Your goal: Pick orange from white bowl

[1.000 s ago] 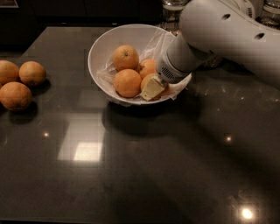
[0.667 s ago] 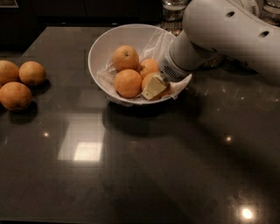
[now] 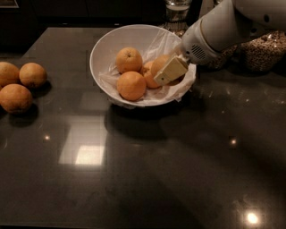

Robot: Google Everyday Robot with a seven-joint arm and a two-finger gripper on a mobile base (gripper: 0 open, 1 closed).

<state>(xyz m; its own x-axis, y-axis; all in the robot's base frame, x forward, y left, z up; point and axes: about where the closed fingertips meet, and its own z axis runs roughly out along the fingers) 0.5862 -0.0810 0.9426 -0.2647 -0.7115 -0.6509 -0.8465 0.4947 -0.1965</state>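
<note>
The white bowl [image 3: 99, 48], lined with crinkled plastic film, stands at the back middle of the dark table. It holds several oranges: one at the back [image 3: 129, 59], one at the front [image 3: 131, 85], and one partly hidden [image 3: 145, 74]. My gripper [image 3: 161, 72] reaches in from the upper right, over the bowl's right side. Its beige finger [image 3: 170, 70] lies across the front of a paler orange [image 3: 159, 64], and the other finger is hidden behind the fruit. The gripper looks shut on this orange, which sits just above the others.
Three loose oranges [image 3: 18, 85] lie at the table's left edge. A glass jar of grain [image 3: 263, 50] and a clear glass [image 3: 176, 10] stand behind the bowl at the back right. The white arm [image 3: 223, 27] spans the upper right.
The gripper has moved up and to the right from low in the bowl, and the orange at its finger has risen with it. The other oranges have stayed put.
</note>
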